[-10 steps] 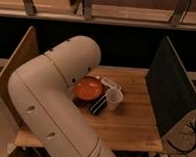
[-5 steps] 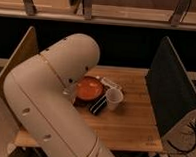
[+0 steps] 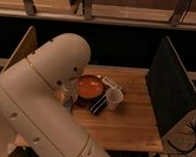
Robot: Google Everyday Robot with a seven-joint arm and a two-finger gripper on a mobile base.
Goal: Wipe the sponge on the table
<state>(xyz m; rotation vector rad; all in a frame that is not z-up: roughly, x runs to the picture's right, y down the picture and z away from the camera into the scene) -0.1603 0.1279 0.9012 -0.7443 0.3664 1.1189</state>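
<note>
My big white arm (image 3: 45,105) covers the left half of the wooden table (image 3: 126,122). Its end reaches down just left of the orange bowl (image 3: 89,86), where only a grey part of the gripper (image 3: 67,96) shows past the arm. A small blue-grey patch (image 3: 68,106) sits at the gripper's lower tip on the tabletop; it looks like the sponge, mostly hidden by the arm.
A white cup (image 3: 113,98) stands right of the bowl. A black striped rectangular object (image 3: 99,106) lies in front of it. A pale flat item (image 3: 111,83) lies behind the cup. A dark upright panel (image 3: 173,92) bounds the right side and a wooden one (image 3: 24,47) the left.
The arm's elbow has drifted slightly to the left. The bowl, cup and striped object have not moved.
</note>
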